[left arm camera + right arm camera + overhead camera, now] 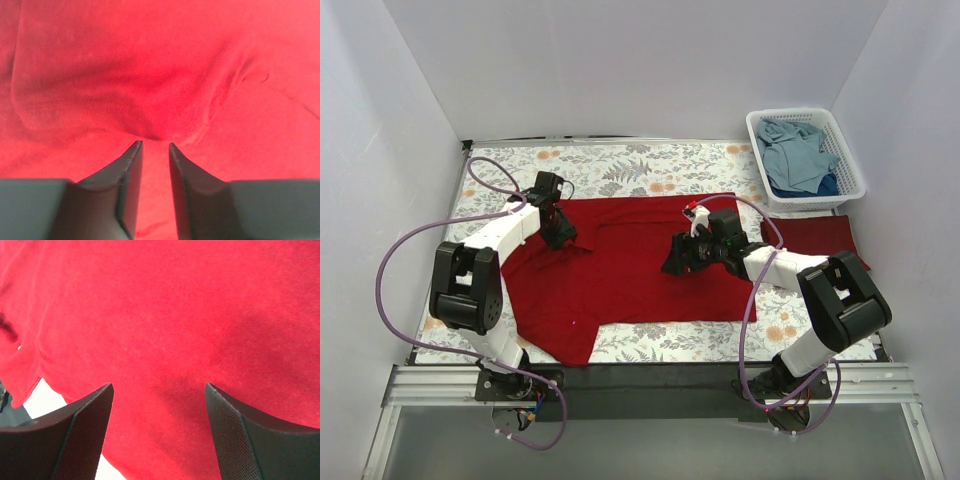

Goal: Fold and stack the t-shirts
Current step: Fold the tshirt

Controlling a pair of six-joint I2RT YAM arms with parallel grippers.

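A bright red t-shirt (pixel 620 275) lies spread on the floral tablecloth, with one sleeve hanging toward the front left. My left gripper (pixel 560 236) is at its upper left part. In the left wrist view the jaws (pixel 155 144) stand nearly together, empty, with a puckered fold of red cloth (pixel 150 100) just beyond their tips. My right gripper (pixel 676 262) is over the shirt's right half, open wide and empty (pixel 159 386), with flat red cloth (pixel 165 315) beneath. A darker maroon t-shirt (pixel 820 238) lies folded at the right. Dusty blue t-shirts (pixel 798 152) lie in the basket.
A white lattice basket (pixel 850 160) stands at the back right corner. White walls enclose the table on three sides. Purple cables loop off both arms. A black rail (pixel 650 375) runs along the near edge.
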